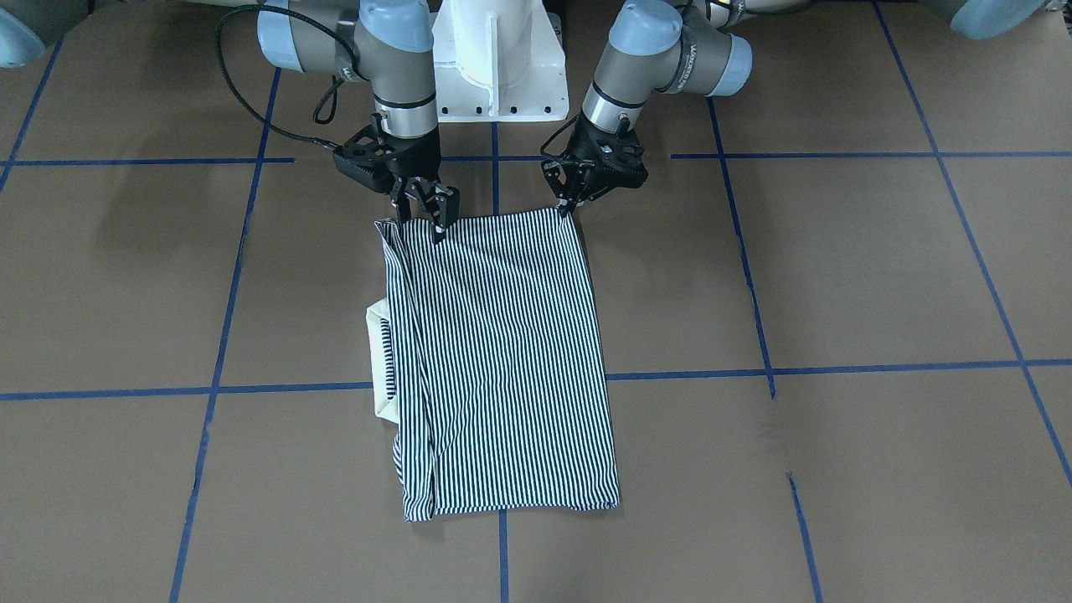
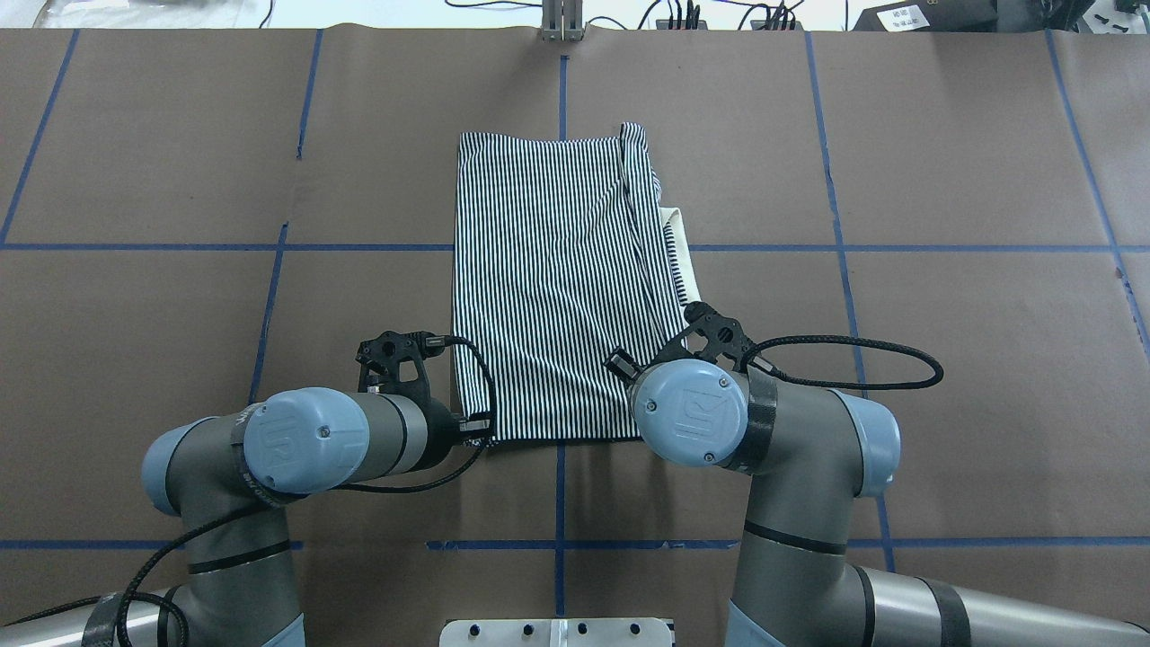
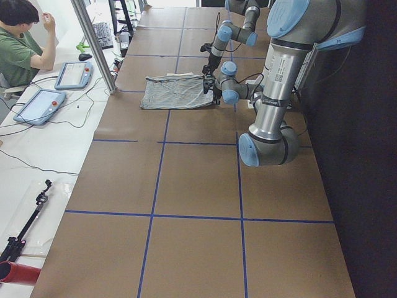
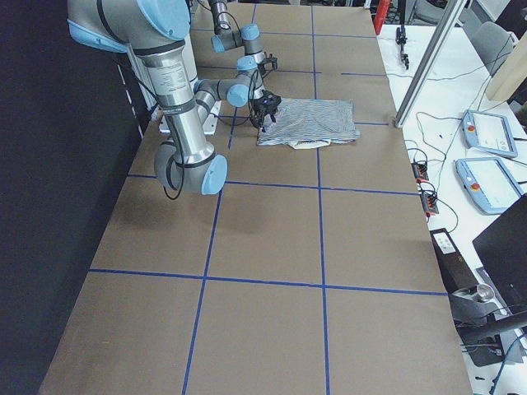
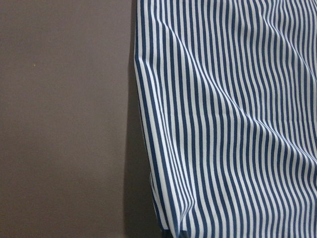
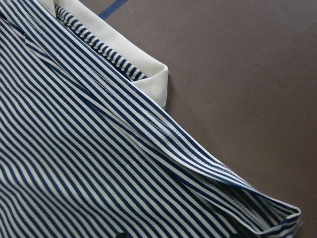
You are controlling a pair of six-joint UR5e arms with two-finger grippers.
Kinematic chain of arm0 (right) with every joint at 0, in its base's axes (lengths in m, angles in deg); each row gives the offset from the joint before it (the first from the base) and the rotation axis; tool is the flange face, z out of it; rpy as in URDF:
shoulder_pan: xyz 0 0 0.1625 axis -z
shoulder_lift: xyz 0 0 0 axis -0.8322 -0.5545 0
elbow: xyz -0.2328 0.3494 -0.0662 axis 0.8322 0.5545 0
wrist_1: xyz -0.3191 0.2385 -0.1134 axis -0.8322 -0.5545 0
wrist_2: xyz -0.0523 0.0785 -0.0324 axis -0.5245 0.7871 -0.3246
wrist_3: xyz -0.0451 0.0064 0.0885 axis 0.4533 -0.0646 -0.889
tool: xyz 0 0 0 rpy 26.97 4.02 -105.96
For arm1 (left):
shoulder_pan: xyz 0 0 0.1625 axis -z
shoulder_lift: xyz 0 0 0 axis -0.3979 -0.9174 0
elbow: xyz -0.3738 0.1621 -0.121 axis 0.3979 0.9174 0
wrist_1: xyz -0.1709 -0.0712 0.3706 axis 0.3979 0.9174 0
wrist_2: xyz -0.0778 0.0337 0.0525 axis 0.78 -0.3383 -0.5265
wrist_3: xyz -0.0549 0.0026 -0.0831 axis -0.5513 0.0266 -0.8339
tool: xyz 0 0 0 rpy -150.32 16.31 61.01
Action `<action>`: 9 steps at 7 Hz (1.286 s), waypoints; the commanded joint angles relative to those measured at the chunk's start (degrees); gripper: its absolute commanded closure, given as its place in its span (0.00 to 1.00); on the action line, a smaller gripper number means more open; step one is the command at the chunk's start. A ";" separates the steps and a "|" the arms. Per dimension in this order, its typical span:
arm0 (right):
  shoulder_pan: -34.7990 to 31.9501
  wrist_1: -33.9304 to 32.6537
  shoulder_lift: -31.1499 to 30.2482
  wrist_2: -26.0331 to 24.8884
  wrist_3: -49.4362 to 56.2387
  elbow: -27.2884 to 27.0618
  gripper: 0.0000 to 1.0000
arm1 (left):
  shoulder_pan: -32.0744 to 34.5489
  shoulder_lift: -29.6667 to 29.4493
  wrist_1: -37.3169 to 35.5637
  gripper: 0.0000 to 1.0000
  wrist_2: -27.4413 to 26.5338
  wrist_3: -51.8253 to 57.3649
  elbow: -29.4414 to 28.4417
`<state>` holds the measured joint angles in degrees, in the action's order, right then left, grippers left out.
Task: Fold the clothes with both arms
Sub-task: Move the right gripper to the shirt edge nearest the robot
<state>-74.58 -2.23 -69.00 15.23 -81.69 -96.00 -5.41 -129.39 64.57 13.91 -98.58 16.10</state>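
The striped polo shirt (image 1: pixel 502 352) lies folded into a long rectangle at the table's middle, and it also shows in the overhead view (image 2: pixel 548 288). Its cream collar (image 1: pixel 378 360) sticks out on my right side. My left gripper (image 1: pixel 565 208) is shut on the shirt's near corner. The left wrist view shows the cloth (image 5: pixel 228 124) drawn up toward the frame's bottom. My right gripper (image 1: pixel 419 224) stands open over the other near corner, its fingers straddling the hem. The right wrist view shows rumpled hem (image 6: pixel 208 163) and collar (image 6: pixel 124 44). In the overhead view both wrists partly hide the fingers.
The white pedestal base (image 1: pixel 498 67) stands just behind both grippers. Blue tape lines (image 1: pixel 754 368) grid the brown table. A seated person (image 3: pixel 22 49) and pendants (image 3: pixel 37 105) are beyond the far edge, and a metal post (image 3: pixel 93 43) stands near the shirt's far end.
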 commanded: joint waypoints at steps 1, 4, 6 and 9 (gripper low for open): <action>0.24 -2.78 0.71 0.50 0.47 1.45 0.26 | -0.02 0.00 0.03 1.00 -0.03 -0.03 0.02; 0.06 -6.67 3.26 0.86 3.28 1.45 0.26 | 0.07 0.00 0.03 1.00 -0.03 -0.03 0.02; 0.06 -6.67 3.61 0.86 3.99 2.15 0.26 | -0.02 0.09 0.03 1.00 -0.03 -0.03 0.02; -0.11 -6.76 5.46 0.86 5.22 5.14 0.26 | -0.11 0.09 0.03 1.00 0.06 -0.03 0.02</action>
<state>-74.61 -8.93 -64.13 16.09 -77.00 -92.03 -5.50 -129.30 64.60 13.90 -98.61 16.11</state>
